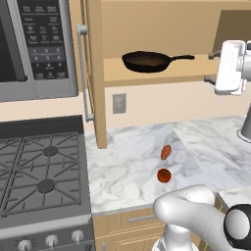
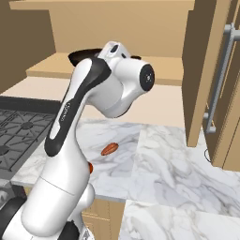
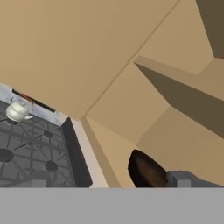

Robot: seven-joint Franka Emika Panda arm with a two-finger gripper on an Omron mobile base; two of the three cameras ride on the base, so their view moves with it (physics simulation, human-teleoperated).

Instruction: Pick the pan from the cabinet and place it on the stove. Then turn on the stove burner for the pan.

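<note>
Tan wood all round: one cabinet on the wall, door swung open, two long grey bar handles counted, one in each base view. Below, one white marble counter. To the left, one stove with dark grates, three silver knobs showing along its steel front. Above the stove, one microwave with a dark keypad. One white arm raised toward the open shelf. One dark pan flat on the lower cabinet shelf, thin handle pointing right, untouched. One gripper up at shelf level, just right of the pan's handle; fingers spread wide, holding nothing. One small silver kettle at the far left side of the stove in the hand view. Two small reddish items on the counter, near each other. One grey wall outlet under the cabinet.
</note>
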